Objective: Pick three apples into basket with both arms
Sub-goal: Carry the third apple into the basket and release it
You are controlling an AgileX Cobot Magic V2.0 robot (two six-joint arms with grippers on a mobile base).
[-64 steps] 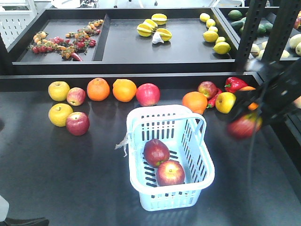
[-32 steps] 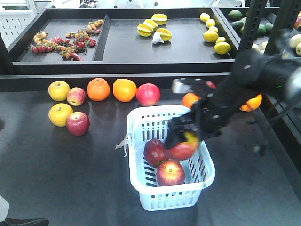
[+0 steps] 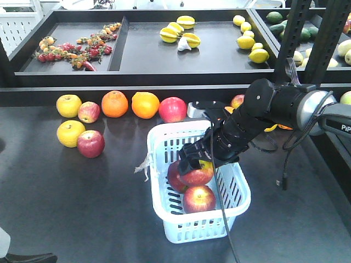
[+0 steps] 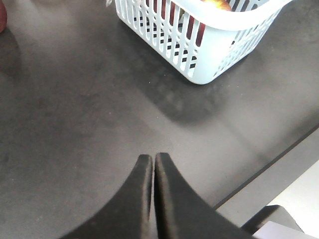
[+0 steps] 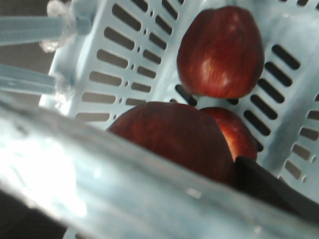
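The pale blue basket (image 3: 156,183) stands mid-table. Two red apples lie in it, one at the front (image 3: 198,199) and one behind (image 3: 173,178), partly hidden. My right gripper (image 3: 196,164) reaches down into the basket, shut on a third red apple (image 3: 200,174) with a yellow patch, just above the other two. In the right wrist view this held apple (image 5: 174,137) fills the centre beside a black finger (image 5: 264,184), with the blurred basket handle (image 5: 99,179) in front. My left gripper (image 4: 152,158) is shut and empty over bare table, near a corner of the basket (image 4: 209,55).
Loose fruit lies along the back edge: yellow apples (image 3: 68,106), oranges (image 3: 114,103) and red apples (image 3: 172,109), with another red apple (image 3: 90,143) at the left. Raised black trays (image 3: 164,60) of fruit stand behind. A cable (image 3: 285,164) hangs from the right arm.
The right arm swung in from the far right with the apple, reached over the basket, and has now lowered the apple between the basket walls onto the other two.
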